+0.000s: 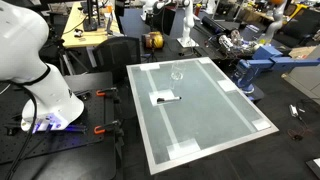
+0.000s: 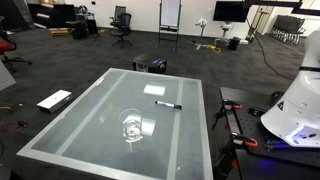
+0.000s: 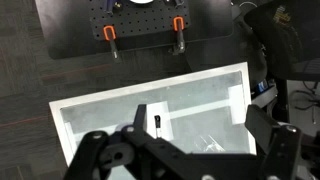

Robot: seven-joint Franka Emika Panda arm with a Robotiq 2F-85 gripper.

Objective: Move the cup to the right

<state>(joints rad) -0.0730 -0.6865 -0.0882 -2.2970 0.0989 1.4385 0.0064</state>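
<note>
Wrist view shows the hand (image 3: 186,152) spread open above the cup (image 3: 208,143).

The cup (image 2: 133,127) is standing upright toward the table's (image 2: 88,118) camera-side edge, with the marker (image 2: 168,104) lying beyond it.

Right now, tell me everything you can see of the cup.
The cup is small, clear and nearly colourless, glass or plastic by its look, with a round open rim. It stands upright on the pale table and looks empty, though it is too faint to be sure. Only the table touches it. The marker lies apart from it, and in both exterior views nothing is holding it.
</note>
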